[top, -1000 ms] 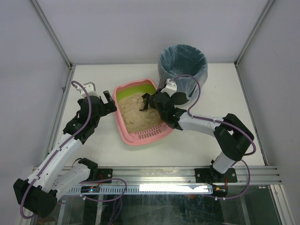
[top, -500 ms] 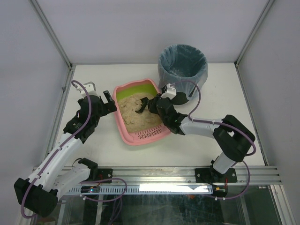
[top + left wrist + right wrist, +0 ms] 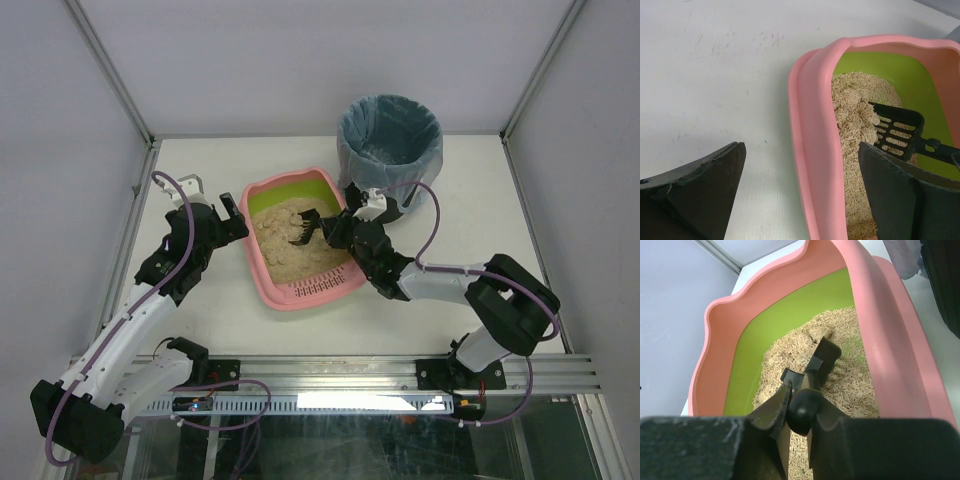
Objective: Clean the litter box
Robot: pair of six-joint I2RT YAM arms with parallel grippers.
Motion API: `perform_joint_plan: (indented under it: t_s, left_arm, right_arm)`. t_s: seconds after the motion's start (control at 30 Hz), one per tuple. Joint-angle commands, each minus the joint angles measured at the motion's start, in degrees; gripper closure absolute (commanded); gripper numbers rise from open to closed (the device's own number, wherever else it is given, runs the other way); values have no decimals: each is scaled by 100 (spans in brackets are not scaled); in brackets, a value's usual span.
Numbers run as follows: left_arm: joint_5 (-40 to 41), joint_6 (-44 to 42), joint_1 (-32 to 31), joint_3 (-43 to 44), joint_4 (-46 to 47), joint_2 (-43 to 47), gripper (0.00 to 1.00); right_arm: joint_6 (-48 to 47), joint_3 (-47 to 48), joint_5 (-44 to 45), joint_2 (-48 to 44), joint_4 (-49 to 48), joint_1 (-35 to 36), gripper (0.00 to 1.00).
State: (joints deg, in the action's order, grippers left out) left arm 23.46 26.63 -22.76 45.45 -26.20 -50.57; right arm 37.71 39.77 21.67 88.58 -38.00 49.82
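Note:
The litter box (image 3: pixel 262 272) is a pink tray with a lime-green inner wall, holding beige litter (image 3: pixel 285 250). My right gripper (image 3: pixel 337 232) is shut on the handle of a small black slotted scoop (image 3: pixel 303 228), and the scoop's head rests tilted in the litter. In the right wrist view the gripper (image 3: pixel 802 390) pinches the scoop (image 3: pixel 822 357) over the litter box (image 3: pixel 890 340). My left gripper (image 3: pixel 235 218) stands open at the tray's left wall. In the left wrist view this gripper (image 3: pixel 802 165) straddles the pink rim (image 3: pixel 812 125), and the scoop (image 3: pixel 897 130) lies beyond.
A round black bin lined with a blue bag (image 3: pixel 390 140) stands just behind and right of the tray, and its edge (image 3: pixel 945 280) shows in the right wrist view. White table (image 3: pixel 200 310) surrounds the tray. Frame posts and walls enclose the sides.
My right wrist has shifted toward the near side and the scoop head has dropped left and down into the litter. The left arm has not moved.

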Motion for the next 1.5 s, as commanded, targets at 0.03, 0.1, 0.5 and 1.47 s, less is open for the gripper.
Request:
perform_joint_plan:
  t_s: [0.03,0.1,0.5,1.47]
  left_arm:
    - [-101,55,68,135,150,31,1]
    - [-97,53,65,131,150,33,1]
    - [-88,44,87,131,155,72,1]
    - [-342,-24,109,112,315,58,1]
  right_arm:
    - [-64,-151,-338,-437,-1173,-58,100]
    - [-92,-234,-370,-547,-1250,-75,100]
    - [185,-718,-657,-1343,-1177,-248,100]
    - [842,-1757,-1679,-2412,-1356,-927,100]
